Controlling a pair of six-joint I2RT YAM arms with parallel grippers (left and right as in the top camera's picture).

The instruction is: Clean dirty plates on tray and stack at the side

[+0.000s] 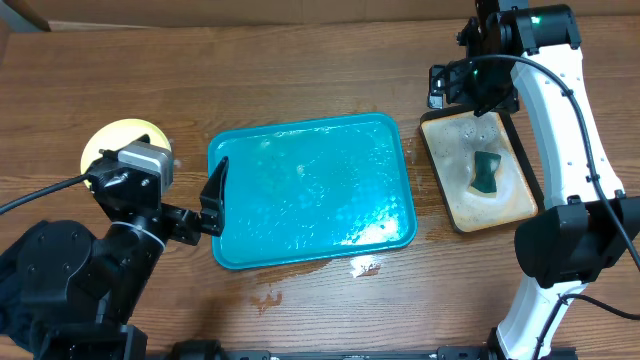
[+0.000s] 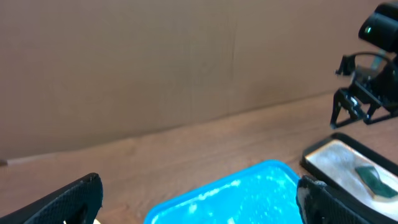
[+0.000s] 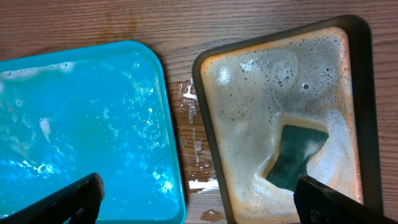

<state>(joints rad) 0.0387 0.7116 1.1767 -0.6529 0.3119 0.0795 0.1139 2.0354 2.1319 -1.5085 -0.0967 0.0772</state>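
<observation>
Turquoise tray (image 1: 310,190) sits mid-bench (image 1: 300,80), all wet and glossy with foam streaks. A pale yellow plate (image 1: 118,140) is over on the left, half hidden behind the left arm (image 1: 120,245). Left pincer (image 2: 199,183) gapes wide by the tray's left rim. Right pincer (image 3: 198,182) is wide too, above the soapy pan (image 1: 445,205) with the sponge (image 1: 487,172).

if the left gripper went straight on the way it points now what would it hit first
Probably the blue tray: the open left gripper sits at its left rim, aimed across it. Its height is unclear, so it might pass just above.
</observation>
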